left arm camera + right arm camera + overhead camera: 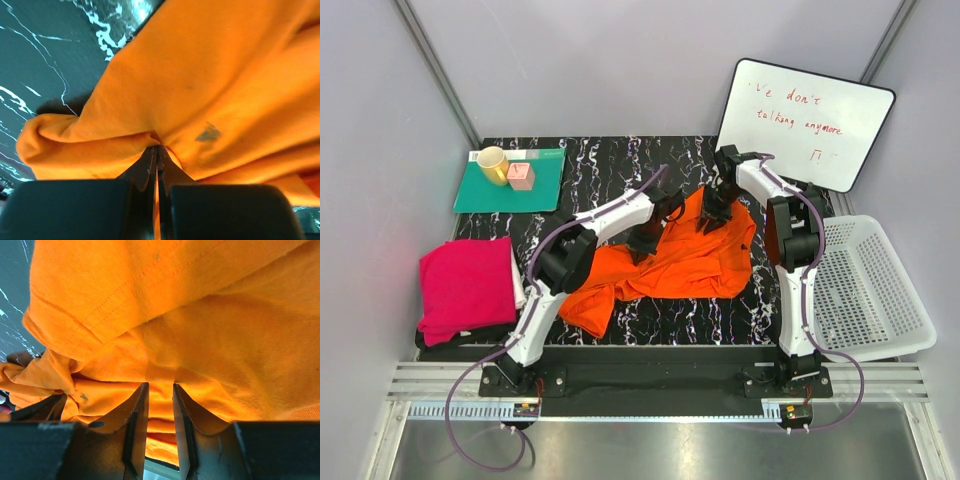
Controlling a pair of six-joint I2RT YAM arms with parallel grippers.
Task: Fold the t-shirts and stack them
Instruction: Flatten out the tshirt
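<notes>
The orange t-shirt (695, 262) lies crumpled in the middle of the top view on the dark table (610, 160). Its long axis runs from the lower left to the upper right of the frame, and the pink t-shirt (465, 285) sits folded at the left edge. The left gripper (157, 147) has its jaws pressed together on a small pinch of orange cloth. The right gripper (160, 386) stands narrow, with the gap empty above the same shirt, so only the left seems to hold it. Both grippers are near each other at the shirt's upper edge, and most of the cloth spreads from there toward the bottom of the frame (I judge they should pull apart to flatten it). The arms cover the grip place, so I cannot tell whether the left gripper holds hem, collar or sleeve.
</notes>
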